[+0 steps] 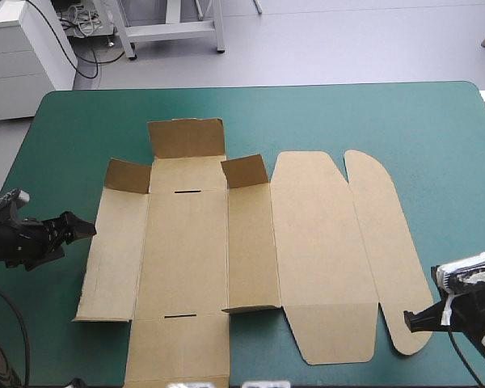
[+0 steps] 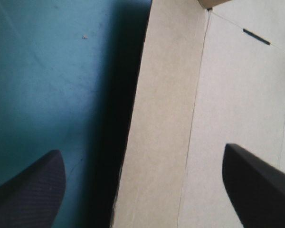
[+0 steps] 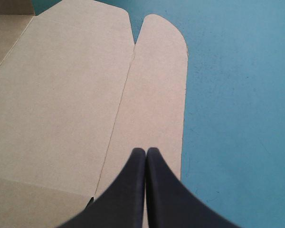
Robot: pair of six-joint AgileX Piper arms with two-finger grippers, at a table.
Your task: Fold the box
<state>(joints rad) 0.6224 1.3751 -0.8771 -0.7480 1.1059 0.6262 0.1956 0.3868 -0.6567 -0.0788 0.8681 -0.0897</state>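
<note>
While the brown box point(image 1: 186, 242) lies opened out across the middle of the teal-green table point(image 1: 404, 121), a tool sits at each of its flanks. Most of the sheet is flat. Three short flaps stand up along its far side, in the upper middle of the frame: a wide back flap point(image 1: 186, 137), a left corner tab point(image 1: 129, 175) and a right corner tab point(image 1: 244, 171). The lid panel point(image 1: 319, 259) and its rounded tuck flap point(image 1: 384, 242) lie flat to the right. At the frame's left edge, the left tool point(image 1: 85, 229) is spread wide and points at the box's left side panel point(image 1: 113, 250). Its wrist view shows one black finger point(image 2: 28, 190) over the table and the other over the board, with the panel's edge between them. At lower right, the right tool point(image 1: 411, 321) is pressed to a single point — its tip over the near end of the tuck flap. It does not touch the board.
</note>
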